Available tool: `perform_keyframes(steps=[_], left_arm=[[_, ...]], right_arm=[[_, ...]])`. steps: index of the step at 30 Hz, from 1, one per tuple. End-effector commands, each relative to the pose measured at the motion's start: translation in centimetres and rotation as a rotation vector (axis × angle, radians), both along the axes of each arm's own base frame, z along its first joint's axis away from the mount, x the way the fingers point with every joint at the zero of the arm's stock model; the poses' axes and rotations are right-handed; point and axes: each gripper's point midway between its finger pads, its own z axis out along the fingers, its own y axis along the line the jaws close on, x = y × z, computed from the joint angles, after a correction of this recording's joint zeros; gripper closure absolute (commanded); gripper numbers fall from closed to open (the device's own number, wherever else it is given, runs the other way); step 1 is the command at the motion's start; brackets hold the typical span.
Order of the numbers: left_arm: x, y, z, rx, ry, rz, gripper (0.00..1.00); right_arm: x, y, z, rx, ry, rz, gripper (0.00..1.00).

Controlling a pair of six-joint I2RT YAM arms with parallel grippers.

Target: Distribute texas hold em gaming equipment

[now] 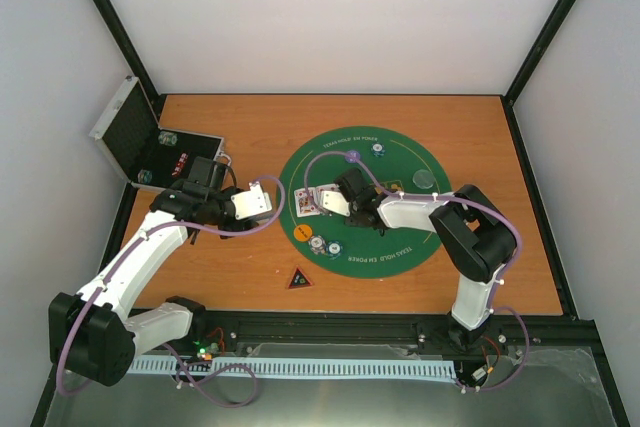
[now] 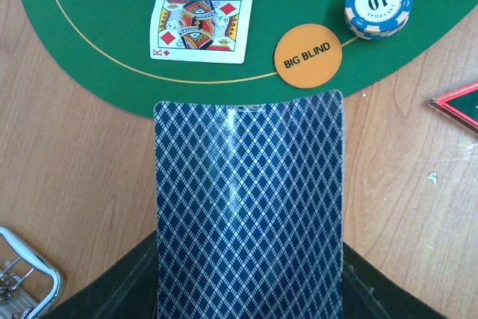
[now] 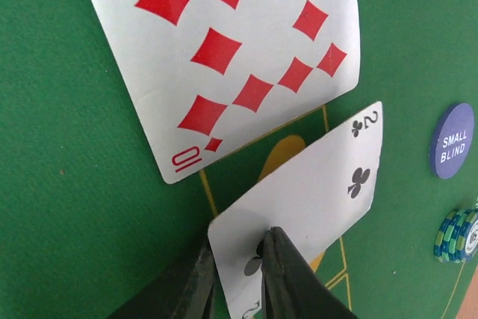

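Observation:
My left gripper (image 1: pixel 252 203) is shut on a card (image 2: pixel 250 207) with a blue diamond back, held just off the left rim of the round green mat (image 1: pixel 400 222); the card hides its fingers. On the mat lie a king of diamonds (image 2: pixel 198 26) and a ten of diamonds (image 3: pixel 239 50), both face up. My right gripper (image 3: pixel 239 248) is low beside the ten, jaws slightly apart. A two of clubs (image 3: pixel 321 184) leans tilted between them, its far edge raised.
An orange BIG BLIND disc (image 2: pixel 308 55), a stack of chips (image 2: pixel 379 5) and a purple SMALL BLIND disc (image 3: pixel 451 140) lie on the mat, with a clear disc (image 1: pixel 424 179) at its right. A red-edged triangle (image 1: pixel 298 278) lies on the wood. The open silver case (image 1: pixel 135 137) stands far left.

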Motion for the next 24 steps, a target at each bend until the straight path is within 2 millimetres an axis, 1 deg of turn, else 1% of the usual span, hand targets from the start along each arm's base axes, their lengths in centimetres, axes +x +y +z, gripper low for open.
perform_keyframes(steps=[1, 4, 6, 9, 12, 14, 17, 20, 22, 24], left_arm=[[0.4, -0.1, 0.8, -0.005, -0.03, -0.01, 0.52], [0.5, -0.2, 0.8, -0.008, -0.029, -0.01, 0.52], [0.5, -0.2, 0.8, -0.006, -0.029, -0.01, 0.52], [0.5, -0.2, 0.8, -0.007, -0.026, -0.009, 0.52], [0.5, -0.2, 0.8, -0.008, -0.024, -0.009, 0.52], [0.4, -0.3, 0.9, -0.013, -0.022, -0.009, 0.52], [0.3, -0.3, 0.9, -0.016, -0.019, -0.01, 0.52], [0.2, -0.3, 0.9, -0.019, -0.017, -0.011, 0.52], [0.2, -0.4, 1.0, -0.024, -0.019, -0.015, 0.52], [0.3, -0.6, 1.0, -0.03, -0.021, -0.021, 0.52]], right_arm=[[-1.6, -0.3, -0.7, -0.024, 0.059, 0.011, 0.8], [-2.1, -0.1, -0.4, -0.017, 0.07, 0.023, 0.76], [-2.3, 0.3, 0.2, 0.005, 0.072, 0.032, 0.72], [-2.7, 1.7, 2.1, 0.101, 0.084, 0.041, 0.63], [-2.7, 3.2, 5.0, 0.23, 0.073, 0.041, 0.52], [-2.5, 3.7, 7.1, 0.327, 0.066, 0.017, 0.5], [-1.4, 3.5, 11.0, 0.517, 0.059, -0.084, 0.48], [-1.1, 3.1, 15.6, 0.742, 0.09, -0.161, 0.43], [-1.4, 3.6, 18.5, 0.883, 0.126, -0.187, 0.36], [-2.9, 5.4, 20.8, 1.013, 0.238, -0.142, 0.3]])
